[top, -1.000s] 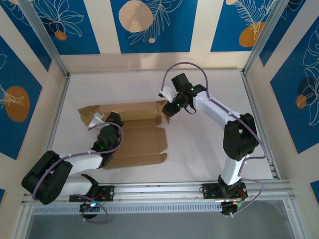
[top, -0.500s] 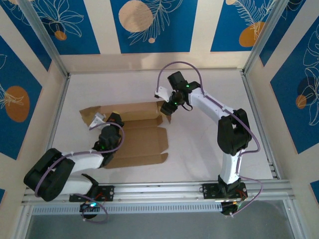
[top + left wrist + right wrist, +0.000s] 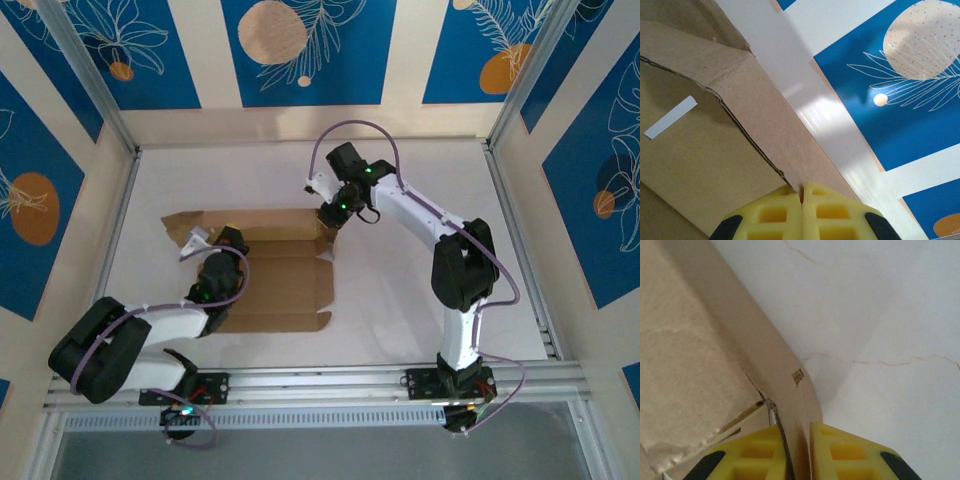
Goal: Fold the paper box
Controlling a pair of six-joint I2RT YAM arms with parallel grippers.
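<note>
Item: paper box [image 3: 275, 280], part-folded, left-centre on bench [image 3: 400, 290].
Left hand [image 3: 801, 194]: pads together, pinching far wall near its left end; I judge it anchors the sheet.
Right hand [image 3: 799, 432]: part open around far-right corner flap, I judge to fold it inward.

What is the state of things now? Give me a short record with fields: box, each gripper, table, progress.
box: paper box, brown cardboard, partly folded; far panel raised, near panels lying flat
left gripper: shut on the raised far panel, toward its left end
right gripper: part open around the cardboard edge at the box's far right corner
table: white, the box lies left of centre
progress: not yet a closed carton
</note>
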